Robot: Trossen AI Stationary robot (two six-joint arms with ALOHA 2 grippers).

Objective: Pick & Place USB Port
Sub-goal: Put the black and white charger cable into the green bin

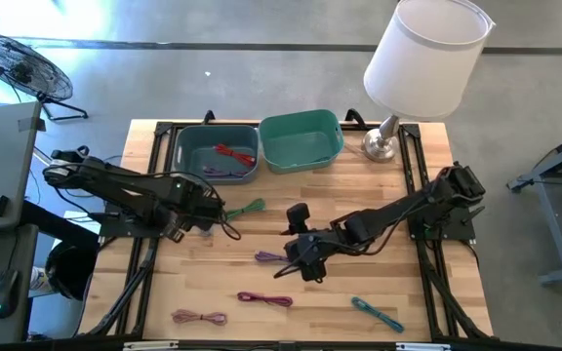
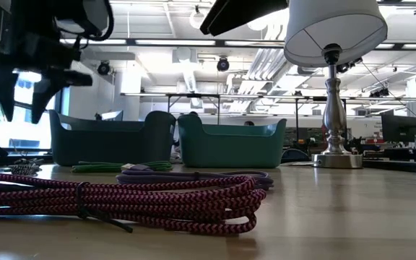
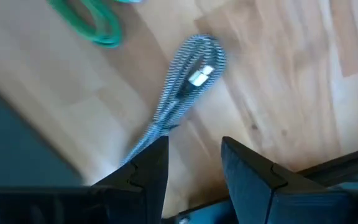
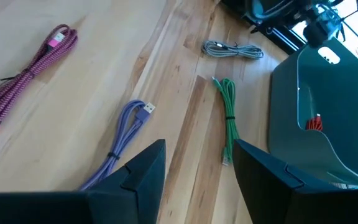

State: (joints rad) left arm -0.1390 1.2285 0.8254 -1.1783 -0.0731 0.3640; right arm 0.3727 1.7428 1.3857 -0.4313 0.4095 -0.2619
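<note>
Several coiled USB cables lie flat on the wooden table: a grey braided one (image 3: 188, 81) with its silver plug (image 3: 199, 76), a green one (image 1: 247, 208), a purple one (image 1: 271, 256), a magenta one (image 1: 264, 298), a pink one (image 1: 200, 317) and a teal one (image 1: 377, 312). My left gripper (image 3: 194, 165) hovers open just over the grey cable, which runs toward one finger. My right gripper (image 4: 197, 168) is open above the table, beside the purple cable (image 4: 123, 134). A grey-blue bin (image 1: 188, 156) holds a red cable (image 1: 232, 153) and a purple one.
A teal-green bin (image 1: 301, 139) stands next to the grey-blue bin at the table's far edge. A white-shaded lamp (image 1: 422, 58) stands at the far right corner. Black frame rails run along both sides. Bare wood lies between the cables near the front.
</note>
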